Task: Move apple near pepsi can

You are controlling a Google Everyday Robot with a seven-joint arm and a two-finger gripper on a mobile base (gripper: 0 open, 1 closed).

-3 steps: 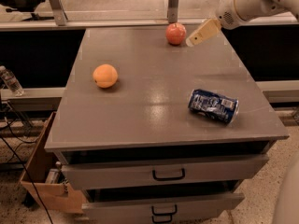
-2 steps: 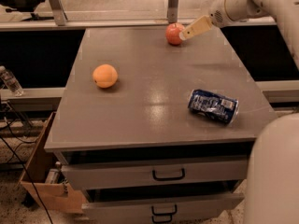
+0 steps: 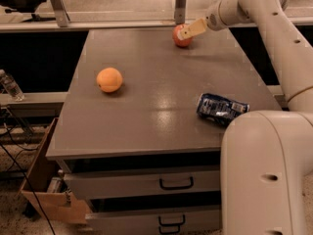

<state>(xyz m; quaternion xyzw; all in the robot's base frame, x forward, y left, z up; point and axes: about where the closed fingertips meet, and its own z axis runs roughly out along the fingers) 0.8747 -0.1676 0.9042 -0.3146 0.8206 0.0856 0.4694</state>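
Observation:
The red apple (image 3: 178,39) sits at the far edge of the grey table (image 3: 146,111), right of centre. My gripper (image 3: 190,31) reaches in from the upper right, and its tan tip overlaps the apple's upper right side. The dark blue pepsi can (image 3: 222,108) lies on its side near the table's right front, well apart from the apple.
An orange fruit (image 3: 109,79) lies on the left half of the table. My arm's bulky lower link (image 3: 266,170) fills the right foreground by the can. Drawers (image 3: 176,182) are under the tabletop. A cardboard box (image 3: 41,180) and a bottle (image 3: 10,84) are at left.
The gripper has moved left from beside the apple until it overlaps it. The arm's lower link has come further into view at the right front. Apple, orange and can have not moved.

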